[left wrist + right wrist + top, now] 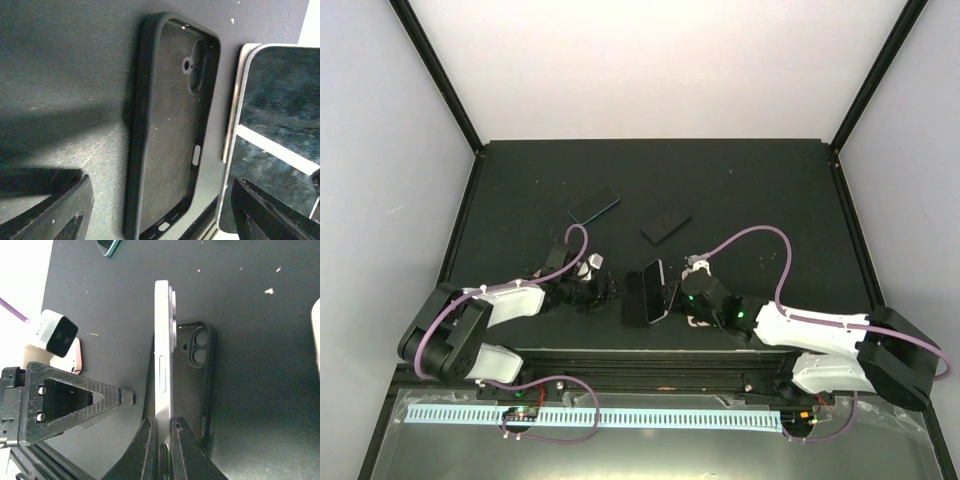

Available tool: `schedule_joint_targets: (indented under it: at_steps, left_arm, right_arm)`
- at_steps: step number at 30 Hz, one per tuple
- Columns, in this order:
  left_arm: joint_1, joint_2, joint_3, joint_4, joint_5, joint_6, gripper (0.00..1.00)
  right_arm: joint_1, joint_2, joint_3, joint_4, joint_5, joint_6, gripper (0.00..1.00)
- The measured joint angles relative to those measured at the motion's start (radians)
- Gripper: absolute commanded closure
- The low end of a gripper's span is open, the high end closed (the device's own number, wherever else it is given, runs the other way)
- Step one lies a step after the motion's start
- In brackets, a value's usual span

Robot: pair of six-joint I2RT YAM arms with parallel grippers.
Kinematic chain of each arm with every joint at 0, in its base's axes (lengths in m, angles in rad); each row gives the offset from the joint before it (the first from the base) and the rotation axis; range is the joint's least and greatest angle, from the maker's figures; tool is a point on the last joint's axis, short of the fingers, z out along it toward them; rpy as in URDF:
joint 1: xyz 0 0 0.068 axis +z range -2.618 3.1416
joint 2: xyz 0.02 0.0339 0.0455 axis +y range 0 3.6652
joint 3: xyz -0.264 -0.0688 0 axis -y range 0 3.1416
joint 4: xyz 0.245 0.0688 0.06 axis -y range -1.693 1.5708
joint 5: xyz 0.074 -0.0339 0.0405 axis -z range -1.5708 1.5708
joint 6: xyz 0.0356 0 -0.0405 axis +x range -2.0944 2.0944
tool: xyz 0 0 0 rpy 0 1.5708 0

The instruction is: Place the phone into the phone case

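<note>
Right end effector [162, 429] pinching phone [164, 350] on edge, left end effector [592, 289] spread, facing phone case [170, 125]

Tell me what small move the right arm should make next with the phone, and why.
Probably tip the phone down toward the case, camera bump to cutout. The right gripper is shut on it, holding it on its long edge beside the case, back facing the open shell, which lies flat with the left gripper open nearby.

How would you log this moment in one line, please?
right jaws: shut on silver rectangular phone, on edge | left jaws: open beside empty black rectangular phone case | phone: outside case
</note>
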Motion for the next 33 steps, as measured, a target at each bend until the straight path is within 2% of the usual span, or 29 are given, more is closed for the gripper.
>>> schedule_joint_targets:
  at_steps: [17, 33]
  left_arm:
    - [-0.039, 0.05, -0.023, 0.096, 0.029, 0.002, 0.43]
    - [-0.078, 0.058, -0.036, 0.131, 0.027, -0.024, 0.48]
  right_arm:
    - [-0.047, 0.205, -0.056, 0.274, -0.159, 0.154, 0.99]
    - [-0.069, 0.279, -0.133, 0.5, -0.18, 0.161, 0.99]
